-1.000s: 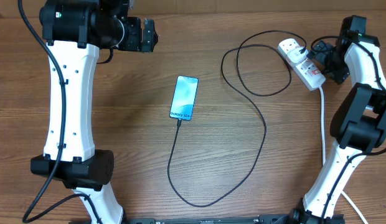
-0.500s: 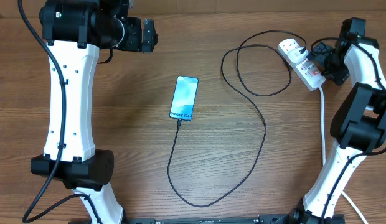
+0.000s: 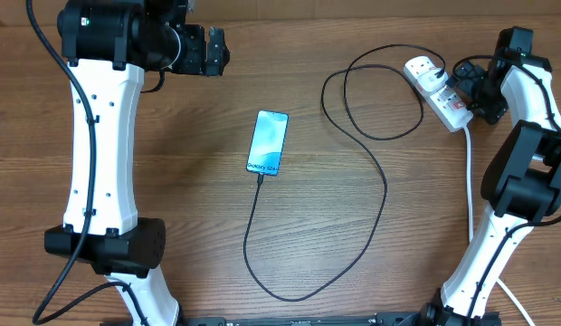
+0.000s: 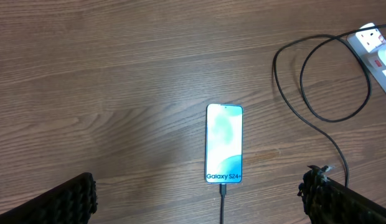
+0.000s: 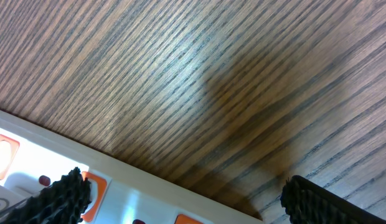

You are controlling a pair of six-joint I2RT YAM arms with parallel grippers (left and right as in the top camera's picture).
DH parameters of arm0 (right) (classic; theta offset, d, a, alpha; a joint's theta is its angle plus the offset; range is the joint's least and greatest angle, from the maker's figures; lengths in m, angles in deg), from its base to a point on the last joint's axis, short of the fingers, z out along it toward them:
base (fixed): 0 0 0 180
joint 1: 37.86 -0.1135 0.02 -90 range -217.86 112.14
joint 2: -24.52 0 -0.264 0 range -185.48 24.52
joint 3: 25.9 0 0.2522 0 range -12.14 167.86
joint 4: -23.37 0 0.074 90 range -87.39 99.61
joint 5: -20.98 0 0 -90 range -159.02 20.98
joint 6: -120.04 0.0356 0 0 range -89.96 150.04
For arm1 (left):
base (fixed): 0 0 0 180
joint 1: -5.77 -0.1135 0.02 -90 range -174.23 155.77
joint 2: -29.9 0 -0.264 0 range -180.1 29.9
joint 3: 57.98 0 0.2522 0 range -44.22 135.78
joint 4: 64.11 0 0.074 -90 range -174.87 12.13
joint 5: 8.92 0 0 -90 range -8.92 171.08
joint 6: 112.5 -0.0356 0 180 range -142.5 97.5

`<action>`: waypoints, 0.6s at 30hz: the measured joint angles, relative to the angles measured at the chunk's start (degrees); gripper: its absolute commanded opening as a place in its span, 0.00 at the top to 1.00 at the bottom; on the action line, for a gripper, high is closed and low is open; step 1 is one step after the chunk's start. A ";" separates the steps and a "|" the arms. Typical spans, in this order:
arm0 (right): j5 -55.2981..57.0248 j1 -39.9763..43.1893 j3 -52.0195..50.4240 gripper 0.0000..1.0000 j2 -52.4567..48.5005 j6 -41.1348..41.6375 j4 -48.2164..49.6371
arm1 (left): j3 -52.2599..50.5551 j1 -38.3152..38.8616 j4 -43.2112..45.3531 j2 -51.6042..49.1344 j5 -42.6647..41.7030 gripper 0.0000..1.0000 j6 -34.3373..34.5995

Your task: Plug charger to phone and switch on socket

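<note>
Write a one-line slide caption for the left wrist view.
Phone lying screen-up on the wooden table, charger cable meeting its bottom edge, framed by the open left gripper.

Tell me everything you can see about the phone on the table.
The phone is a slim rectangle with dark edges and a blue-teal screen reading Galaxy S24+ in white near its lower end. It lies flat, screen up and slightly slanted, on the wooden table. The thin black charger cable meets its lower edge; nothing else touches it.
</note>
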State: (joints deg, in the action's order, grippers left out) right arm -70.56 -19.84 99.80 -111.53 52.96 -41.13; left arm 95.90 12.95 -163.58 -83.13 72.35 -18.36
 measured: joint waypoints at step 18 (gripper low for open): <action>-0.85 0.00 0.02 0.00 0.02 -0.66 -0.79 | 0.00 0.00 0.00 0.02 0.00 0.00 0.00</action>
State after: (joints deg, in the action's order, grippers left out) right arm -71.42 -19.84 99.82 -111.50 52.30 -41.92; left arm 95.90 12.95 -163.58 -83.11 72.35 -18.36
